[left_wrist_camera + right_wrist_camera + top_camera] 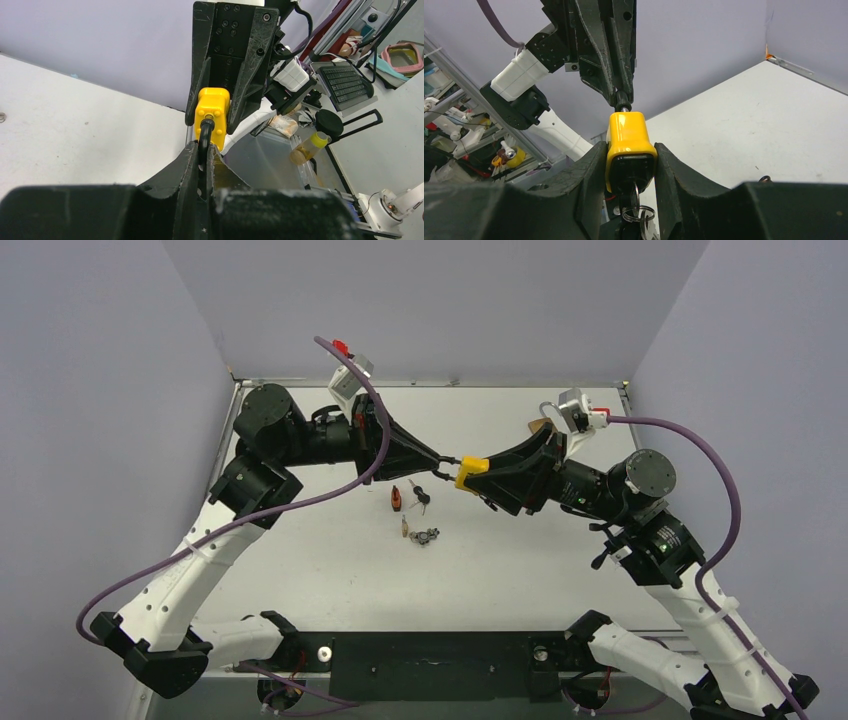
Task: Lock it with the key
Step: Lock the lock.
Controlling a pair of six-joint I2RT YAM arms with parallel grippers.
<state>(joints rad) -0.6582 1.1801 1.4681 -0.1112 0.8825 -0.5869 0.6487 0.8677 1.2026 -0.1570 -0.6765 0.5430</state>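
A yellow padlock (471,471) hangs in the air between both arms above the middle of the table. My right gripper (630,165) is shut on its yellow body (629,140), one finger on each side. A key (634,192) sits in the keyhole on the lock's underside, with a key ring (638,215) dangling from it. My left gripper (205,150) is shut on the lock's black shackle (204,137), which sticks out of the yellow body (212,111). In the top view the left gripper (445,459) meets the lock from the left.
On the white table (330,570) below the grippers lie an orange-brown piece (397,499), a loose dark key (420,498) and a small metal lock (426,536). Grey walls close the table at the back and both sides.
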